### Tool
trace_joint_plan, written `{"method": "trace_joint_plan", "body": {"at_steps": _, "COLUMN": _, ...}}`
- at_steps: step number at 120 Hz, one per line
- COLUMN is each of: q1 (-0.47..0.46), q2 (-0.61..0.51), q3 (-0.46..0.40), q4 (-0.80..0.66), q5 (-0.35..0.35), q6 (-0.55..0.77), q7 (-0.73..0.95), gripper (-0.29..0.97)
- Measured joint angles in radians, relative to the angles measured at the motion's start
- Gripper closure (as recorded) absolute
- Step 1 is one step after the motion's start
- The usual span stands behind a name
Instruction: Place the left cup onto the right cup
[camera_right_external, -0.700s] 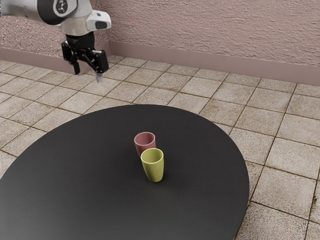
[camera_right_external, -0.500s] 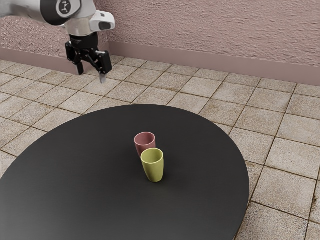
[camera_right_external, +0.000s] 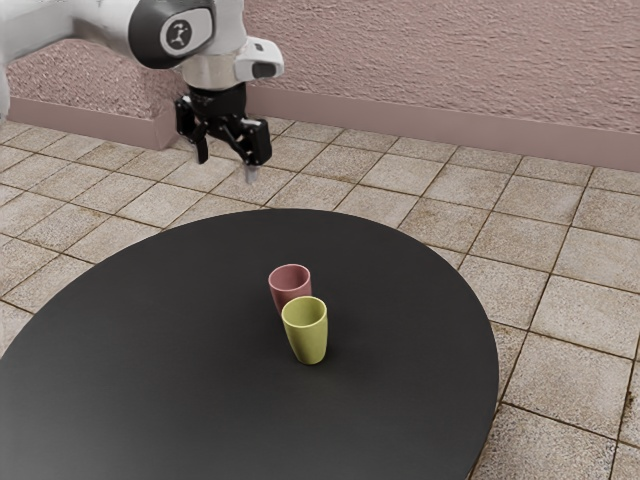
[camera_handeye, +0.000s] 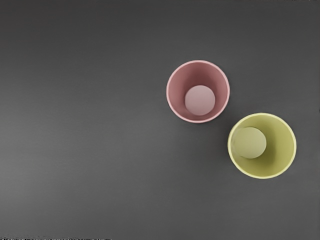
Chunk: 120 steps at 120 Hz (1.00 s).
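Black table on tiled floor bears pink cup.

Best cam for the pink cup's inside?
Wrist view: looks straight down into the round pink plastic cup, whole rim and bottom visible. Exterior view shows it obliquely, its wall partly behind the yellow-green plastic cup.

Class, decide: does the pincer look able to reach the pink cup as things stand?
Probably yes. The pincer hangs open high above the table, with nothing between it and the pink cup. The yellow cup stands close beside that cup, so the grasp needs care.
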Motion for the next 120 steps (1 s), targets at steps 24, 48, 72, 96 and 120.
{"method": "trace_joint_plan", "body": {"at_steps": 24, "q1": 0.007, "q2": 0.042, "q3": -0.03, "q4": 0.021, "q5": 0.003, "q6": 0.003, "q7": -0.119, "gripper": 0.0}}
{"method": "trace_joint_plan", "body": {"at_steps": 48, "q1": 0.004, "q2": 0.08, "q3": -0.049, "q4": 0.023, "q5": 0.003, "q6": 0.024, "q7": -0.226, "gripper": 0.0}}
{"method": "trace_joint_plan", "body": {"at_steps": 72, "q1": 0.004, "q2": 0.122, "q3": -0.066, "q4": 0.023, "q5": 0.002, "q6": 0.075, "q7": -0.311, "gripper": 0.0}}
{"method": "trace_joint_plan", "body": {"at_steps": 96, "q1": 0.003, "q2": 0.146, "q3": -0.085, "q4": 0.023, "q5": 0.003, "q6": 0.109, "q7": -0.382, "gripper": 0.0}}
{"method": "trace_joint_plan", "body": {"at_steps": 120, "q1": 0.003, "q2": 0.167, "q3": -0.09, "q4": 0.02, "q5": 0.003, "q6": 0.142, "q7": -0.434, "gripper": 0.0}}
